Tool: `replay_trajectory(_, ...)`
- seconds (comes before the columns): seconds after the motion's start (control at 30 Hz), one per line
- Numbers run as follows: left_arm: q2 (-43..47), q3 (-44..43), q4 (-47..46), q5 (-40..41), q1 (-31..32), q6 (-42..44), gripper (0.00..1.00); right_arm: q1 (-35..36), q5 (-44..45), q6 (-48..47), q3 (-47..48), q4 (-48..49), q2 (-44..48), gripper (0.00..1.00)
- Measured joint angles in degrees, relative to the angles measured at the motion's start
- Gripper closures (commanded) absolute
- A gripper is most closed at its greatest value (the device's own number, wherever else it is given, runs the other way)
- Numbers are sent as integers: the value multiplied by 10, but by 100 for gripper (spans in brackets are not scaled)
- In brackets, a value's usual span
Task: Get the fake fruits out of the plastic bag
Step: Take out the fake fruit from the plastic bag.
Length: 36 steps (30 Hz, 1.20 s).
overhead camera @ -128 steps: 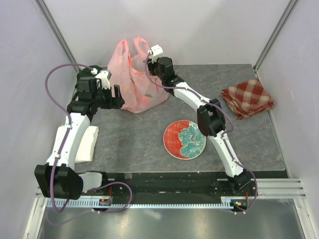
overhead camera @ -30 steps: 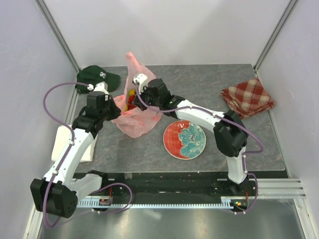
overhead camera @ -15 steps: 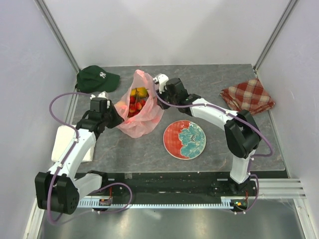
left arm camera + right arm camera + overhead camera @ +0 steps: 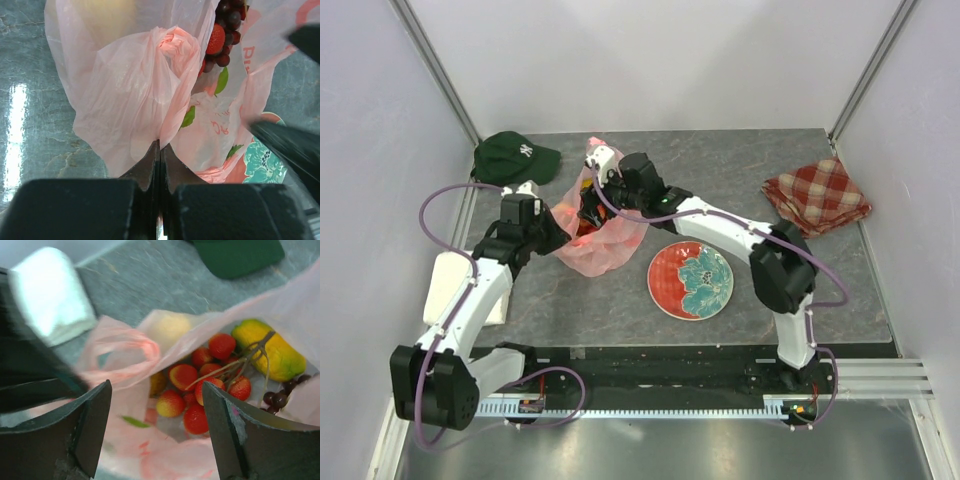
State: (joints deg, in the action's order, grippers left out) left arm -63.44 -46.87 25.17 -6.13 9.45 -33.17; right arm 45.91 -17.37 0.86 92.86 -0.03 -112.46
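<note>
Left gripper: jaws pressed tight together, with a fold of the bag nipped between the tips.
Bag at the left tips: thin pink film fans up and away from the pinch and gathers into a twisted bunch straight ahead. The mouth gapes ahead and to the right of the tips.
Right gripper: fingers spread wide, nothing held. It hangs over the bag's open mouth, tips aimed down into it. Cannot tell whether the tips touch the film.
Berries: red cluster on a thin brown stalk, inside the bag, between and just past the right gripper's fingers.
Orange fruit: small, touching the berries on the side of the finger at the view's left, partly under film.
Yellow fruit: yellow shading to green, inside the bag, past the finger at the view's right. The stalk lies across it.
Grapes: dark, only a few showing, just beside that same finger.
Lemon: pale yellow, blurred behind film, beyond the berries.
Handle loop: ahead of the finger at the view's left, standing open.
Top view: the left gripper grips the bag's left flank and the right gripper sits over the mouth. The bag rests on the table.
Plate: red with a teal flower, near the bag, on its right.
Cap: dark green, beyond the left gripper, at the table's far left.
Cloth: red check, folded, well apart at the far right.
White block: at the table's left edge, beside the left arm.
</note>
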Motion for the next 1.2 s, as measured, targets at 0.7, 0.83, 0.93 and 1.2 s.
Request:
replay_trajectory(0.7, 52, 23, -13, -17, -10, 1, 98, -50, 115, 20, 216, 30, -242, 32)
replay_trajectory(0.83, 55, 23, -12, -20, -18, 0, 98, -50, 111, 22, 230, 29, -272, 33)
replay_trajectory(0.93, 55, 23, -13, -21, -24, 0, 98, -48, 110, 21, 231, 17, -288, 50)
replay_trajectory(1.2, 50, 23, -12, -31, -31, 0, 98, -48, 110, 7, 241, 9, -294, 100)
